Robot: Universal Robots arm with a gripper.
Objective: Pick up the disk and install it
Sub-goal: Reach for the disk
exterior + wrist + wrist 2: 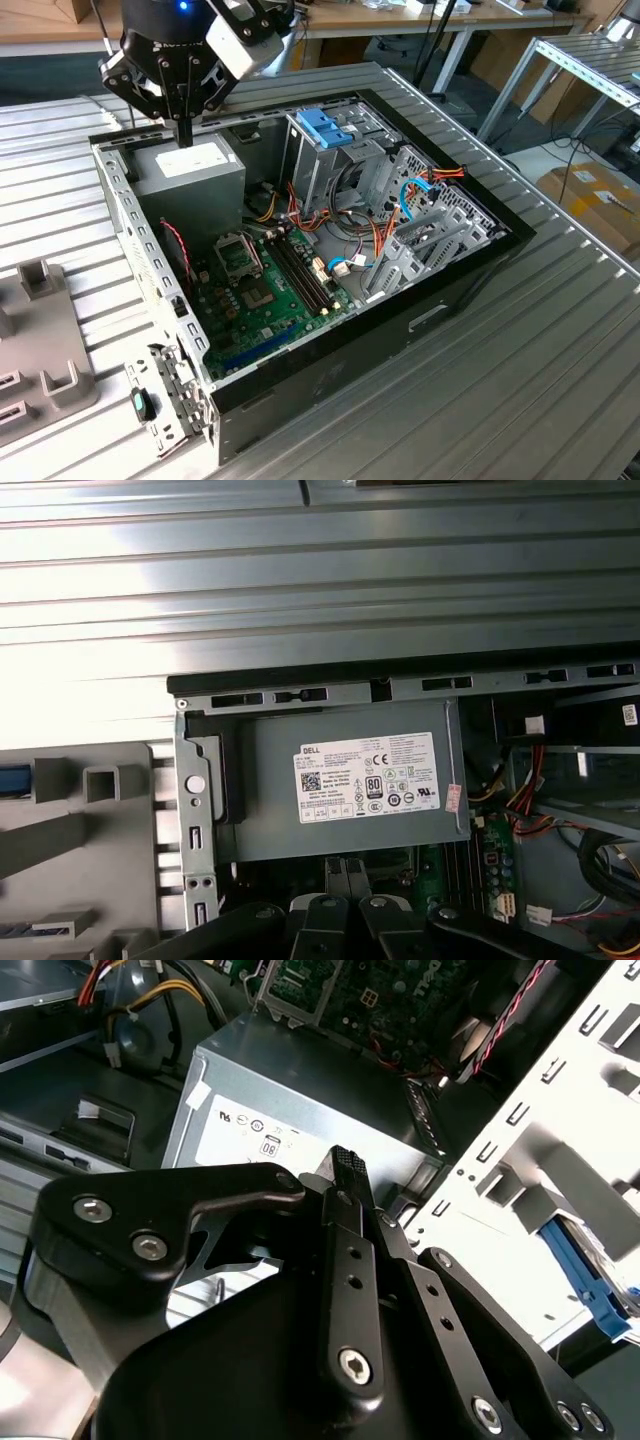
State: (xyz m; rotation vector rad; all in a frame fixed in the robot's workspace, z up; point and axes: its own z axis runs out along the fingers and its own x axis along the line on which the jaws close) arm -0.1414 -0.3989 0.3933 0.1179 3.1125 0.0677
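Note:
My gripper [185, 132] hangs over the back corner of the open computer case [470, 270], at the exterior view's left. It is just above the grey power-supply box [195, 168] with its white sticker. The black fingers [345, 1175] are pressed together, shut with nothing between them. The disk is in view. Past the case's pale side wall the disk's blue caddy shows by the grey fixture. A metal drive cage [335, 160] with a blue latch [325, 127] stands in the case.
The green motherboard [265, 290] and loose coloured cables [385, 235] fill the case floor. A grey fixture block [45, 340] sits on the ribbed metal table [520, 390] beside the case. Desks and boxes stand beyond the table.

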